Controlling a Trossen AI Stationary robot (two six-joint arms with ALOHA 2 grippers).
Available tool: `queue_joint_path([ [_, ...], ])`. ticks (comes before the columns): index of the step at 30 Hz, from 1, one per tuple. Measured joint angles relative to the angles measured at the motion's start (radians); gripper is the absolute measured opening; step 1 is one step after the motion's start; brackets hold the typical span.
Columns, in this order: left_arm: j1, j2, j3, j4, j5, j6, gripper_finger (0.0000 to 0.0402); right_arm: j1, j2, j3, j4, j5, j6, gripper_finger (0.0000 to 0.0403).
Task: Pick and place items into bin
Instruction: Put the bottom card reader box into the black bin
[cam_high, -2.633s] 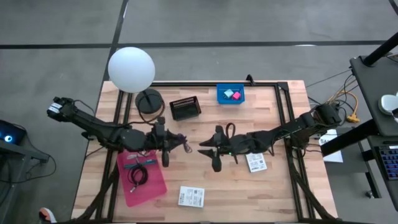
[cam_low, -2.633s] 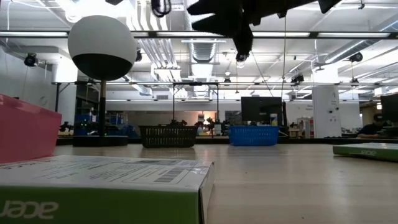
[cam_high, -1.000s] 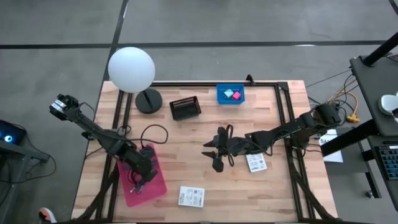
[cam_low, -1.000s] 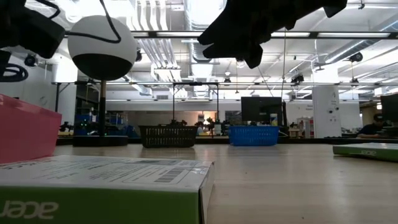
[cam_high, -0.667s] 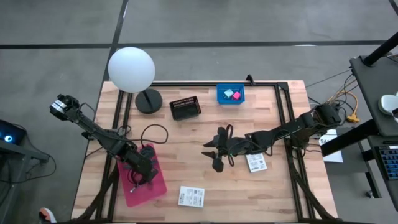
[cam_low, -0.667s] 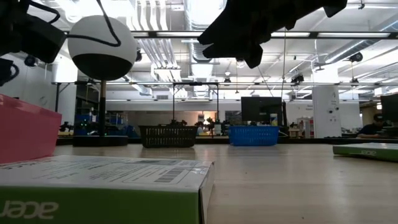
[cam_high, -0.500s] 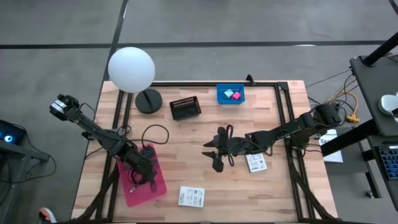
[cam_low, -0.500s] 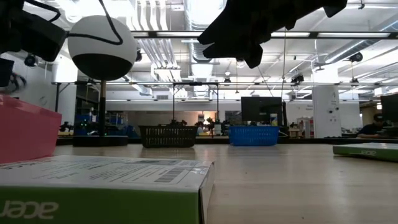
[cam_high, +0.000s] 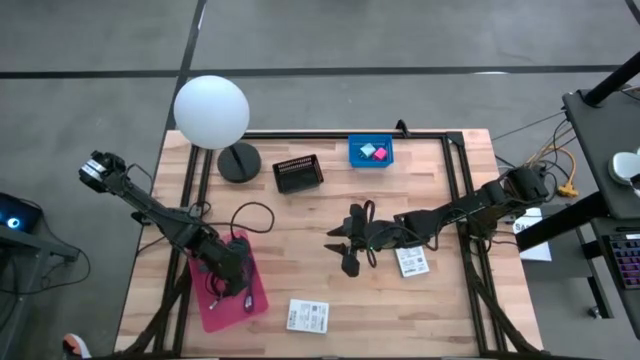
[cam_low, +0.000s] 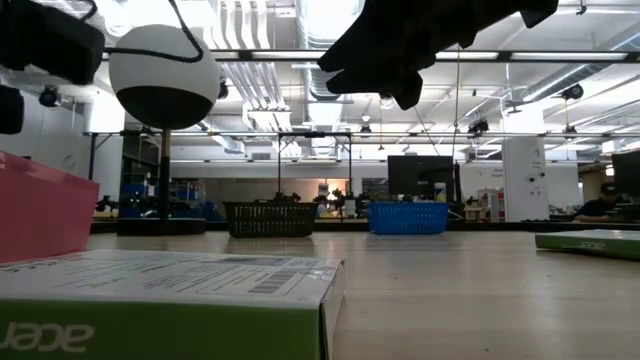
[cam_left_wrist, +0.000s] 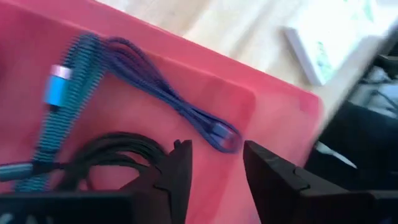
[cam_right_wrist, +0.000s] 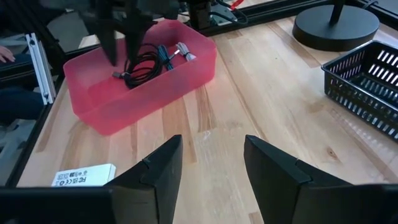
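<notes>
The pink bin (cam_high: 212, 308) stands at the table's near left. On its floor lie a purple coiled cable (cam_left_wrist: 155, 87), a black coiled cable (cam_left_wrist: 106, 152) and a teal braided piece (cam_left_wrist: 65, 109). My left gripper (cam_left_wrist: 216, 158) hangs open over the bin, its fingers just above the purple cable's end and apart from it. My right gripper (cam_right_wrist: 211, 165) stands open above the table's middle (cam_high: 342, 252) with nothing between its fingers. One white packet (cam_high: 308, 316) lies flat near the front edge. Another packet (cam_high: 412, 262) lies under the right arm.
A blue bin (cam_high: 370, 152) at the far edge holds a pink cube (cam_high: 380, 154) and a pale teal cube (cam_high: 367, 150). A black basket (cam_high: 298, 173) and a white globe lamp (cam_high: 211, 112) stand at the far left. Bare wood lies between the two grippers.
My left gripper has shifted a little toward the table's near left over the pink bin. The purple cable now lies loose on the bin floor.
</notes>
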Motion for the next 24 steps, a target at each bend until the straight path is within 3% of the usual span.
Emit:
queue_joint_path([
  [8,0.004,-0.078,0.016,0.194,0.024,0.123,0.0146,0.000,0.000,0.004,0.001,0.000,-0.097,0.0196],
  [14,0.004,-0.126,0.015,0.277,-0.044,0.131,0.0147,0.003,-0.003,0.020,-0.029,0.001,-0.138,0.0239],
  [24,0.007,-0.132,0.015,0.393,-0.182,0.322,0.0147,0.003,-0.004,0.195,-0.554,-0.001,-0.136,0.0282],
])
